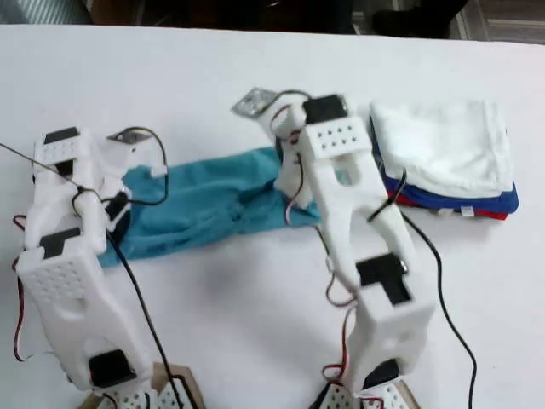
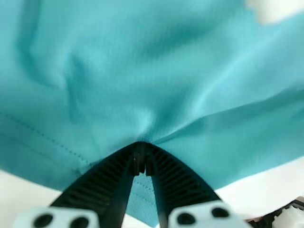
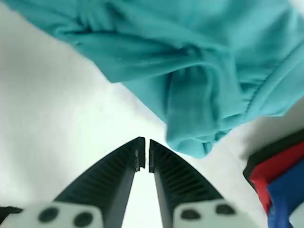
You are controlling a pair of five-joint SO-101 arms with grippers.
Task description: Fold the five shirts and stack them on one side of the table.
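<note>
A teal shirt [image 1: 204, 200] lies crumpled in a long band across the middle of the white table [image 1: 255, 290]. My left gripper [image 1: 117, 223] sits at the shirt's left end. In the left wrist view its black fingers [image 2: 114, 185] meet on a pinch of the teal shirt [image 2: 142, 71], so my left gripper [image 2: 141, 159] is shut on it. My right gripper [image 1: 288, 183] hangs at the shirt's right end. In the right wrist view my right gripper [image 3: 144, 154] is shut with nothing in it, over bare table just short of the bunched teal shirt [image 3: 199, 80].
A stack of folded shirts [image 1: 443, 153] stands at the right side, white on top, then blue, red and black. Its corner [image 3: 278, 185] lies close to the right gripper. Cables trail from both arms. Bare table stretches along the far edge.
</note>
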